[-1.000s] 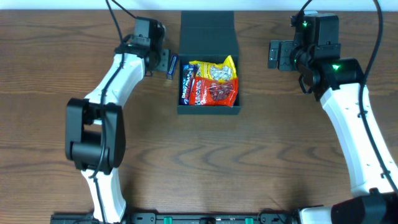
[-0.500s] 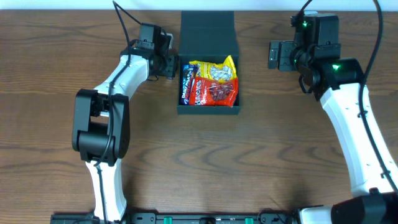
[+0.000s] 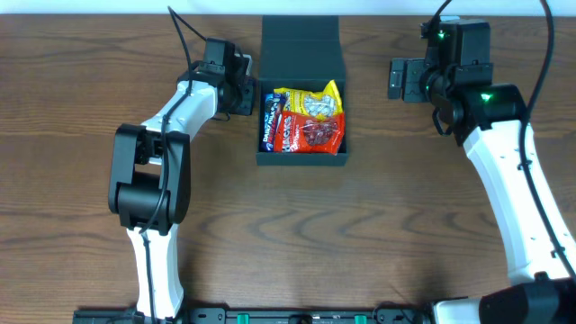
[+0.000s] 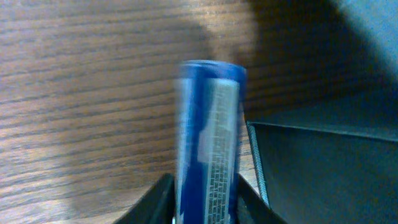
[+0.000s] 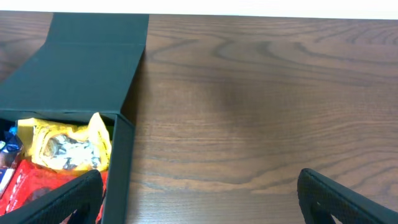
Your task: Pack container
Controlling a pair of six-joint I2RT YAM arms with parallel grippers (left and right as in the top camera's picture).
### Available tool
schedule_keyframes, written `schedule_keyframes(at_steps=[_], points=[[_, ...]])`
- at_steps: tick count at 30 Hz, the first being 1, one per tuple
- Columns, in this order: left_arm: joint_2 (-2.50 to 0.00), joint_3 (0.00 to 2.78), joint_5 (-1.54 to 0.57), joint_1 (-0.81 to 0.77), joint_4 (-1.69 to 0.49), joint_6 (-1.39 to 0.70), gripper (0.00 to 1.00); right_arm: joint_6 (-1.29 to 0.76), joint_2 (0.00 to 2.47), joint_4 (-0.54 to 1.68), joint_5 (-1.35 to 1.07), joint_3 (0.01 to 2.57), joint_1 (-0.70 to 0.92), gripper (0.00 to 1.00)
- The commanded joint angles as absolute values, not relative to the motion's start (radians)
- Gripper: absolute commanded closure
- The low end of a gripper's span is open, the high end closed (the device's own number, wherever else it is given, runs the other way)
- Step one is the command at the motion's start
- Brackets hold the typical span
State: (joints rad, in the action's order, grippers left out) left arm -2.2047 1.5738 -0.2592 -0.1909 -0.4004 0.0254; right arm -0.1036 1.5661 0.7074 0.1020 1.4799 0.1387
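The dark teal container (image 3: 301,159) stands open at the table's back middle, its lid (image 3: 300,40) folded back. Inside lie a yellow packet (image 3: 312,102), a red packet (image 3: 310,133) and a blue packet (image 3: 268,126). My left gripper (image 3: 243,92) is just left of the container's left wall. In the left wrist view it (image 4: 205,190) is shut on a slim blue snack packet (image 4: 210,137), held upright beside the container wall (image 4: 323,168). My right gripper (image 3: 397,79) is open and empty to the right of the container. Its fingers (image 5: 205,193) are spread wide over bare table.
The wooden table (image 3: 360,225) extends in front of the container and to both sides. Its back edge (image 5: 267,17) runs just behind the lid. The container with its yellow packet also shows in the right wrist view (image 5: 87,68).
My left gripper has moved right to the blue packet beside the container's left wall and closed on it. The right arm has not moved.
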Motion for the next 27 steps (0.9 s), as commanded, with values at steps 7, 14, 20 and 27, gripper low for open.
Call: schedule_keyframes(at_steps=[7,14,20,27], points=[[-2.211,1.587,-0.259,-0.19,-0.403,-0.018,0.92,-0.12,1.563,0.708,0.108,1.485,0.128,0.01],[-2.143,1.587,-0.253,-0.19,-0.409,-0.031,0.94,-0.119,1.563,0.708,0.109,1.485,0.128,0.01],[-2.013,1.587,-0.135,-0.192,-0.416,-0.039,0.94,-0.119,1.563,0.708,0.109,1.485,0.128,0.01],[-1.884,1.587,-0.122,-0.229,-0.45,-0.053,0.94,-0.119,1.563,0.707,0.108,1.485,0.128,0.01]])
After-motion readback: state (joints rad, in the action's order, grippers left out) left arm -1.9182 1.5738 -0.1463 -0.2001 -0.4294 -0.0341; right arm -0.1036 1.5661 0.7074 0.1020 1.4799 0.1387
